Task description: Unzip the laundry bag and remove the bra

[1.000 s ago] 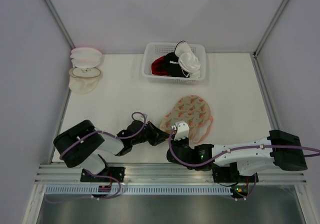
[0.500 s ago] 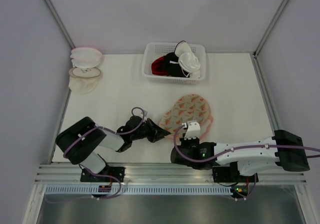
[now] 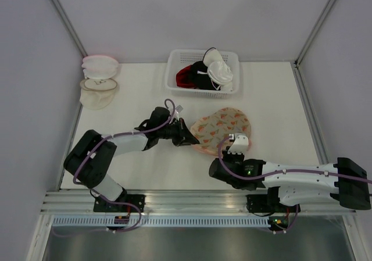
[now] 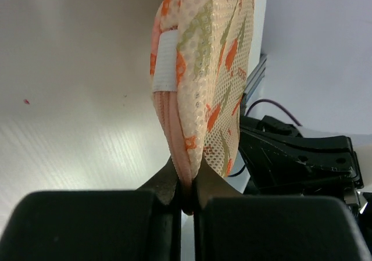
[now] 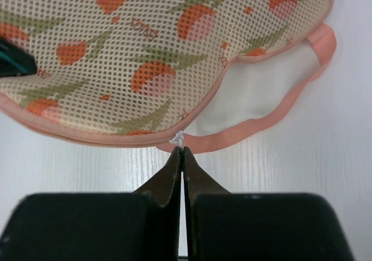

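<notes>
Both hands are closed on the beige floral-print mesh laundry bag with pink edge trim point(image 3: 224, 124) point(image 4: 203, 69) point(image 5: 145, 52).

Left hand point(image 3: 185, 140) point(image 4: 186, 197): fingers clamped on the bag's pink-trimmed left end. The contact is clear in the left wrist view, but the top view doesn't show whether that end is off the worktop point(image 3: 133, 168).

Right hand point(image 3: 238, 137) point(image 5: 182, 153): tips pinched together on a small white pull tab point(image 5: 177, 138) at the near seam. Just right of the tab the seam gapes and white lining point(image 5: 256, 92) shows. Nothing else inside can be made out, and the mesh hides the contents. A dark shape at the left edge of the right wrist view can't be identified.

The bag lies mid-worktop, between the two hands and right of centre. Bare worktop separates it from the white plastic lattice basket point(image 3: 178, 69) of red, black and white garments at the far edge, and it is well apart from both side walls. A pink-and-white domed pouch point(image 3: 99, 66) and a white domed pouch point(image 3: 97, 92) sit in the far-left corner, well apart from the bag. The right arm is cut off by the frame edge.

Writing: a plain white strip point(image 4: 165, 60) on the bag edge has no legible text. The tiny lettering in the print and the mark on the white pouch are too small to read.
</notes>
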Controlling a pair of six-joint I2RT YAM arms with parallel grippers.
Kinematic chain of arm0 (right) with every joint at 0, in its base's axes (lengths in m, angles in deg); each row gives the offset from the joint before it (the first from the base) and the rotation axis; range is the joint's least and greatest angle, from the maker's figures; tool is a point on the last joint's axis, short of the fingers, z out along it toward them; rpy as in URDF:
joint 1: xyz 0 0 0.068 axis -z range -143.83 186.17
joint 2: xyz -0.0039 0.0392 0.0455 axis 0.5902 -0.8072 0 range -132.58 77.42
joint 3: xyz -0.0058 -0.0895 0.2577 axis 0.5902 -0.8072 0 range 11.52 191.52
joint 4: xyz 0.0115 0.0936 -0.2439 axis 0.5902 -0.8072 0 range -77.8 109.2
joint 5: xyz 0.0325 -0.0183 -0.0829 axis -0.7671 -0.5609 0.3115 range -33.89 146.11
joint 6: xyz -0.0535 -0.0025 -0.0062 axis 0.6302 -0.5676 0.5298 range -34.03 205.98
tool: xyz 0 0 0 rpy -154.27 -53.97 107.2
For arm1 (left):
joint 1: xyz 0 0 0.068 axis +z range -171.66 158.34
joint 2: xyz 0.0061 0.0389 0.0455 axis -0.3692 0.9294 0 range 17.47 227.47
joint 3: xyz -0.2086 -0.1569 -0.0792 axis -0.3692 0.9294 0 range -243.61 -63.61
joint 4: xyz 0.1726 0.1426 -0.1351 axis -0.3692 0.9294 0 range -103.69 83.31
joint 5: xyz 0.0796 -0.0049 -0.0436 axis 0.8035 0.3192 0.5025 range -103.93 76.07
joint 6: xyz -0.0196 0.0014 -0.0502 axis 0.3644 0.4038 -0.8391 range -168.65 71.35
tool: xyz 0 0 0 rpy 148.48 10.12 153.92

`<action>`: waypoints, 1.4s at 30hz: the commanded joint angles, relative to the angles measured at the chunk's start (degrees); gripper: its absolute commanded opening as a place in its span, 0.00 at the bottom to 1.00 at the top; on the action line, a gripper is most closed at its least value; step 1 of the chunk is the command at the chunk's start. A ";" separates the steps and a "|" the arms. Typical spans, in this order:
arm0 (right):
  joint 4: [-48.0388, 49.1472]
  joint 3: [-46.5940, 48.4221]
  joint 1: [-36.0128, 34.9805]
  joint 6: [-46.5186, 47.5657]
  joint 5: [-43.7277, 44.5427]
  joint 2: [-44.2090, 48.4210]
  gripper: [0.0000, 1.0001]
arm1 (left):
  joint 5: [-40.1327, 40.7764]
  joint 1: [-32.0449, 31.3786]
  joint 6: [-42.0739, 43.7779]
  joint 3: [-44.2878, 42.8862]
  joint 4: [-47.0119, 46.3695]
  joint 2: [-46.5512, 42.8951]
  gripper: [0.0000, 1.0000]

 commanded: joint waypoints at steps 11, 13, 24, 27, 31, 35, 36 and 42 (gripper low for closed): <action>18.05 -1.39 0.56 13.01 -4.79 -6.29 0.00 | 8.56 2.82 1.17 -2.50 7.17 -3.41 0.99; 19.99 -1.03 0.56 13.89 -5.50 -7.26 0.00 | 10.07 2.47 -1.92 3.74 5.15 -7.09 1.00; 42.05 -1.12 0.65 25.32 -19.81 -12.10 0.00 | 17.90 -1.22 -17.84 21.17 -3.81 -24.69 1.00; 43.29 -0.77 0.56 25.94 -21.40 -13.94 0.00 | 17.73 -1.58 -18.99 19.24 -5.58 -23.38 1.00; 45.83 -1.64 0.56 25.68 -22.46 -14.65 0.00 | 17.12 -2.36 -20.04 17.56 -7.77 -20.39 0.99; 46.36 -1.56 0.65 25.93 -22.02 -14.12 0.00 | 16.41 -4.56 -20.39 16.59 -8.04 -18.01 0.96; 46.28 -1.38 0.65 26.20 -21.76 -13.95 0.00 | 16.49 -5.44 -20.66 16.94 -8.65 -17.84 0.94; 45.49 -0.06 0.65 27.34 -19.92 -12.98 0.01 | 17.37 -7.29 -22.33 20.28 -10.76 -19.24 0.83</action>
